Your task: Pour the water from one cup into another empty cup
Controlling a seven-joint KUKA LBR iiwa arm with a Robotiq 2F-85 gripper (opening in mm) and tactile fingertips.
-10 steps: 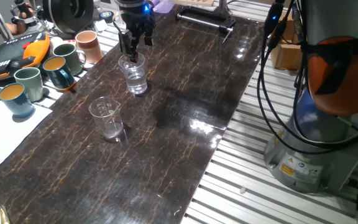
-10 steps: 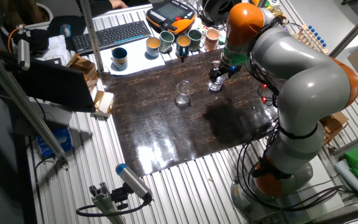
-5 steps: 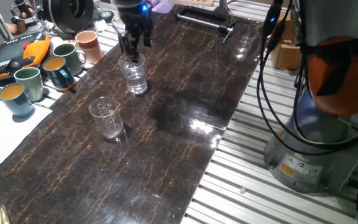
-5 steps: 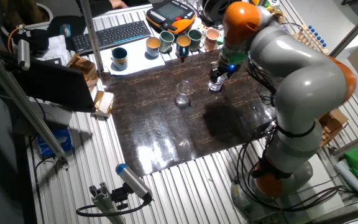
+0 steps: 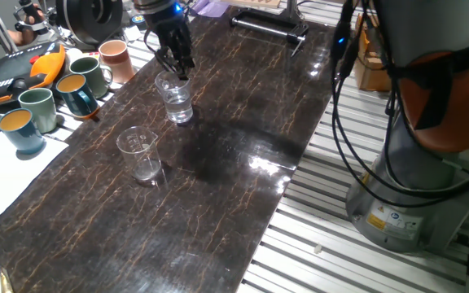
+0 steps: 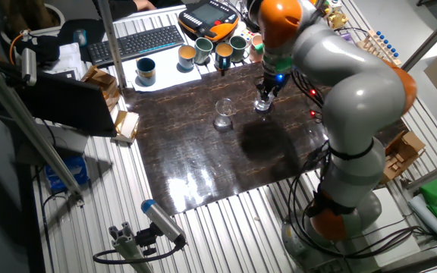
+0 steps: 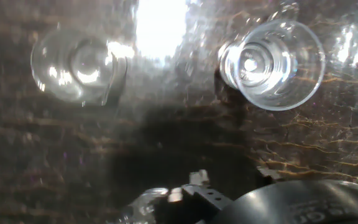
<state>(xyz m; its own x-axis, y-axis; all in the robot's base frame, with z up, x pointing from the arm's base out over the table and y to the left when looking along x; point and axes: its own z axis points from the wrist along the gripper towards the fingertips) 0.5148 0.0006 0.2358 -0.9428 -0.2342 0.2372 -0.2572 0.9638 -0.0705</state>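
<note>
Gripper (image 5: 177, 69) hangs tilted well above and to the side of the tumbler (image 5: 174, 98), fingers about half open, clear of the lip. Upright on the dark marbled desk (image 5: 243, 122), the tumbler holds a little water (image 5: 177, 111) and stands near the flared cup (image 5: 139, 152), which is also upright, apart from it and nearer the desk's front. Coloured mugs (image 5: 76, 88) line the desk's left edge beside an orange pendant (image 5: 15, 69), and the hand view shows both glasses (image 7: 272, 62) from above.
</note>
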